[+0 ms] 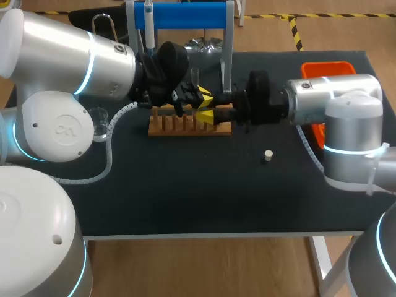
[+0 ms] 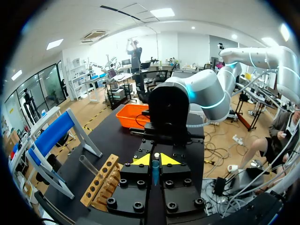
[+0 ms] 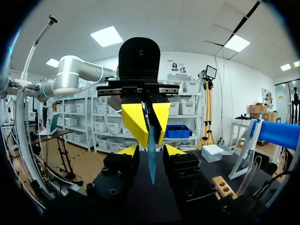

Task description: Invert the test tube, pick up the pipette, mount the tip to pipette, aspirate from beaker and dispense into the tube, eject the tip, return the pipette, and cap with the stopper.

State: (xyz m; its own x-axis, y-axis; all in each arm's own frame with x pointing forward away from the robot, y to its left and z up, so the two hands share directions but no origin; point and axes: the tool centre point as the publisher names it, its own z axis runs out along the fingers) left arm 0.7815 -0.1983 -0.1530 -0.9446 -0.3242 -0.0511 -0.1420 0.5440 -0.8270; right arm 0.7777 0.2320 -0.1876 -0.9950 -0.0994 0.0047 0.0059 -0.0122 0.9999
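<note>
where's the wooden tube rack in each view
Head view: wooden rack mid-table, in front of the blue stand.
Left wrist view: beside and below the left gripper, toward the blue stand.
Right wrist view: only one end shows, beside and below the right gripper.
Shared landmark: the blue stand, next to the rack in all three.
</note>
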